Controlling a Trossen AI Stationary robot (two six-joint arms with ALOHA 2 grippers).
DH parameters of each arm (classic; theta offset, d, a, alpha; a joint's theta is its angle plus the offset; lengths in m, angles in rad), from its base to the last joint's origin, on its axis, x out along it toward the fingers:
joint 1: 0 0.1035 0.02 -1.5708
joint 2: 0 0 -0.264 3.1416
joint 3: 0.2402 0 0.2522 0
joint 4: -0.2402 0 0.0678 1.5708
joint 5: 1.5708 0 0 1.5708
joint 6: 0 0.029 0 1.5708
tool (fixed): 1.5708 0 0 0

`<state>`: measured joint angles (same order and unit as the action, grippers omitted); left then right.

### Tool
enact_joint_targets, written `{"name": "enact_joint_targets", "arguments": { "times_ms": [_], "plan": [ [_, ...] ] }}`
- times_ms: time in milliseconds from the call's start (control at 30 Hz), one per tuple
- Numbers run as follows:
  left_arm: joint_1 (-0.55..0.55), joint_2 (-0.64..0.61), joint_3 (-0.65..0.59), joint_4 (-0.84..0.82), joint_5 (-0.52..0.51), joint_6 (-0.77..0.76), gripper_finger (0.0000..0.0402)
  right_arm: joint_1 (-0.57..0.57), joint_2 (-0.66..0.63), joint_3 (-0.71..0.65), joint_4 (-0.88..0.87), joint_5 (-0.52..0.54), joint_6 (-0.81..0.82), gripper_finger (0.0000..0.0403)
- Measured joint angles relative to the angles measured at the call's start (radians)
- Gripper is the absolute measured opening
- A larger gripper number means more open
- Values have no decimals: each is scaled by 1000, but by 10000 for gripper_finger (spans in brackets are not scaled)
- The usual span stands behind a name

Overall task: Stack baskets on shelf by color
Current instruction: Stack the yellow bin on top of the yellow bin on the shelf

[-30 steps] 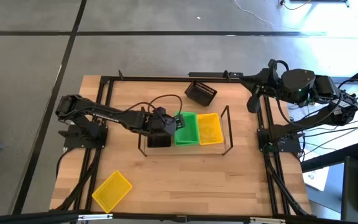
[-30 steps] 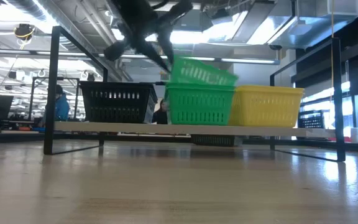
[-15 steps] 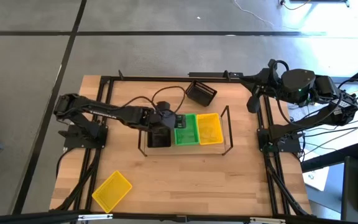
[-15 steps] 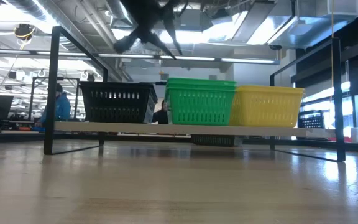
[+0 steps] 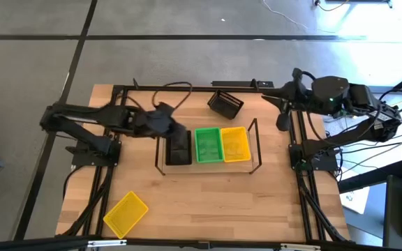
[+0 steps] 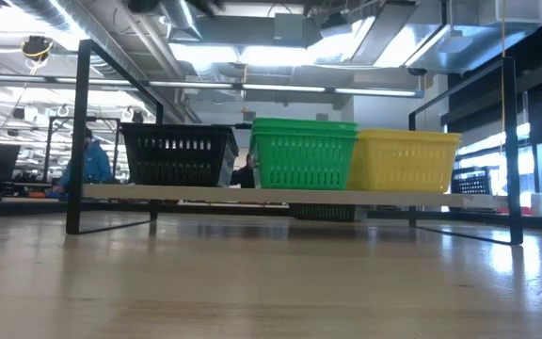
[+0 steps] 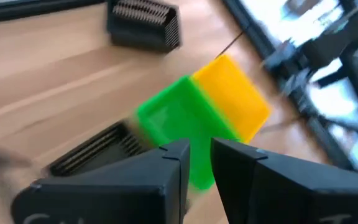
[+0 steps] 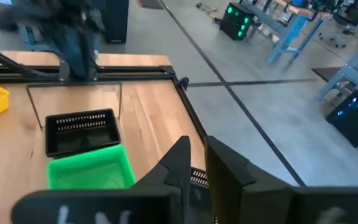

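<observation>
At the shelf's (image 5: 208, 169) black end, the left end effector (image 5: 165, 118) hangs over the black basket, fingers a narrow slit apart, holding nothing. Below it sits the shelved black basket (image 5: 179, 147), then the green stack (image 5: 207, 144), then the yellow basket (image 5: 235, 143). Beyond the shelf lies a loose black basket (image 5: 225, 104); well apart, at the near corner, a loose yellow basket (image 5: 125, 213). Best approach either from above, gripping one rim squarely. The right end effector (image 5: 282, 111) waits at the bench edge, fingers nearly closed, empty.

Black basket (image 7: 95, 149), seemingly motion-blurred.
</observation>
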<state>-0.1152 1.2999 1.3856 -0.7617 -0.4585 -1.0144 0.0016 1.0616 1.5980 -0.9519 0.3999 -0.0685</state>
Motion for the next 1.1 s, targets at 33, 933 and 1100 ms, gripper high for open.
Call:
{"name": "enact_joint_targets", "arguments": {
  "times_ms": [33, 933, 1100],
  "plan": [
    [-12, -19, 12, -46, 15, 18, 55, -13, 5, 0, -1, -12, -2, 47],
    [-633, 42, -21, -488, 491, -57, 47, -144, 66, 0, 61, -133, -115, 47],
    [-709, 75, -129, -421, 481, -56, 50, -144, 66, 0, 69, -132, -125, 47]
  ]
}}
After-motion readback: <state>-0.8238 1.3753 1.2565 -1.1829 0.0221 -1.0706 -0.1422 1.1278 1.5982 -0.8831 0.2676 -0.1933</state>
